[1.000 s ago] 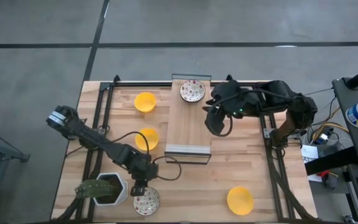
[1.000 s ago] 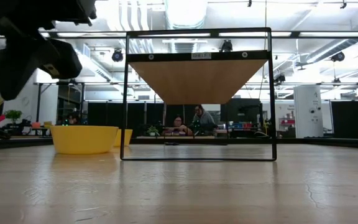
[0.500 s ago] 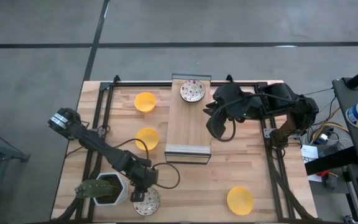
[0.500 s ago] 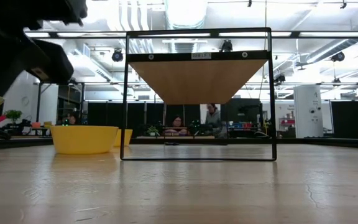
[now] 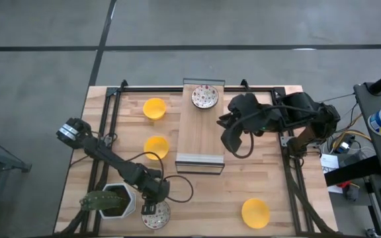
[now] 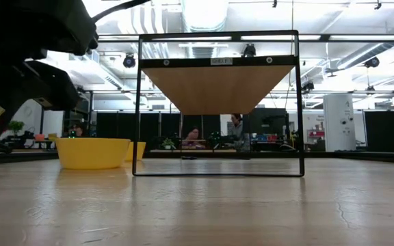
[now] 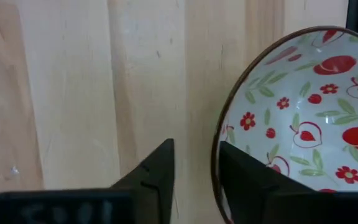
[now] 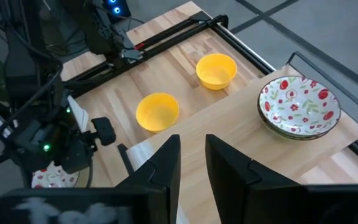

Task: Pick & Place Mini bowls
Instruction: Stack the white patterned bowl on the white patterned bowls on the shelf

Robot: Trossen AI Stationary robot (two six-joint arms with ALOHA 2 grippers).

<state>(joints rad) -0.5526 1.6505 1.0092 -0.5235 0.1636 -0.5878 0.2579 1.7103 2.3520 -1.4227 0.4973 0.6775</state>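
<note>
A white bowl with a red-green pattern (image 5: 157,215) (image 7: 297,118) sits on the table near its near edge. My left gripper (image 5: 153,202) (image 7: 196,168) is open right above it. One finger is over the bowl's inside and the other is outside its rim. Two more patterned bowls (image 5: 204,97) (image 8: 299,104) sit stacked on the wooden shelf top (image 5: 200,135). Three yellow bowls (image 5: 154,108) (image 5: 156,147) (image 5: 255,212) rest on the table. My right gripper (image 5: 229,140) (image 8: 192,152) hovers over the shelf's right side with a narrow gap between its fingers, holding nothing. My left gripper comes from above and stands astride the patterned bowl's rim (image 7: 217,152), one finger (image 7: 247,183) inside the bowl and one (image 7: 157,180) outside. I cannot tell whether either finger touches the rim. The bowl rests on the table.
A white hexagonal plant pot (image 5: 116,200) with a green plant stands just left of the left gripper. The black wire-framed shelf (image 6: 217,102) takes up the table's middle. Black rails run along the table's left, right and far sides. People show in the room beyond the table.
My left gripper has moved a little toward the near edge and down onto the patterned bowl beside the plant pot. My right arm has shifted slightly toward the table's near side above the shelf. No bowl has moved.
</note>
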